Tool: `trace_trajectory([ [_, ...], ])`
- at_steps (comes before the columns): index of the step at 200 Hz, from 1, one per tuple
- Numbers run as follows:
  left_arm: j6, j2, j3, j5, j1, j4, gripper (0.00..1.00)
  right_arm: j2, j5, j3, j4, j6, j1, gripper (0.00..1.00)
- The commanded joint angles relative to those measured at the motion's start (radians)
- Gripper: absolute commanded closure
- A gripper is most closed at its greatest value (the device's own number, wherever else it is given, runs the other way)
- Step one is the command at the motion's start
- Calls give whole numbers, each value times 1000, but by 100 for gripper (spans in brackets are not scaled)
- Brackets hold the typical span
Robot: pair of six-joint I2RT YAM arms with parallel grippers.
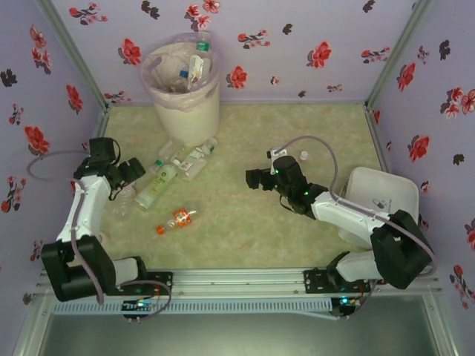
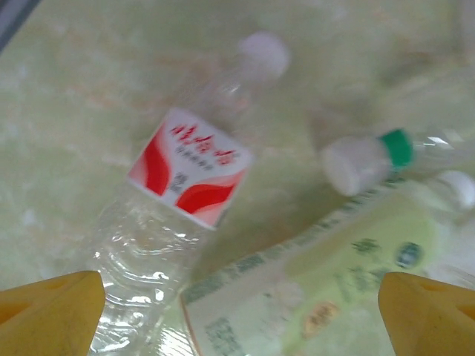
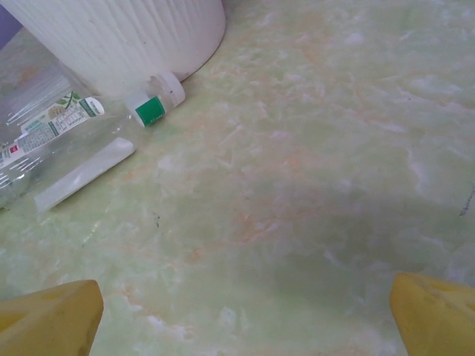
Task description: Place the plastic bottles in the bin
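The bin [image 1: 182, 93], cream-white with a pinkish liner, stands at the back left with several bottles inside. More plastic bottles lie in front of it: a green-label bottle [image 1: 156, 185], a small cluster [image 1: 191, 158] and an orange bottle [image 1: 176, 219]. My left gripper [image 1: 134, 172] is open just left of them. In its wrist view a red-white label bottle [image 2: 185, 167] and the green-label bottle [image 2: 319, 289] lie between the spread yellow fingers [image 2: 52, 311]. My right gripper [image 1: 254, 178] is open over bare table, holding nothing. Its wrist view shows the bin's base [image 3: 119, 37] and a green-banded bottle [image 3: 89, 126].
A lone white cap [image 1: 303, 156] lies behind the right arm. A white tray [image 1: 382, 194] sits at the right edge. Flowered walls close the table on three sides. A clear crushed bottle [image 1: 125, 197] lies under the left arm.
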Motion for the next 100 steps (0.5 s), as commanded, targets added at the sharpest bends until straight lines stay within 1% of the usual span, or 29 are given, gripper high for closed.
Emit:
trace_trajectory([
  [1, -33, 79, 11, 31, 29, 129, 5, -3, 10, 13, -58, 25, 0, 1],
  [23, -16, 191, 23, 35, 31, 132, 5, -29, 29, -10, -68, 22, -2, 1],
  [69, -11, 290, 3, 15, 39, 186, 5, -49, 42, -14, -90, -4, -2, 1],
  [87, -3, 314, 3, 2, 42, 194, 10, -49, 36, -5, -99, -13, -2, 1],
  [100, 1, 324, 3, -6, 43, 200, 15, -52, 32, -6, -100, -14, -2, 1],
])
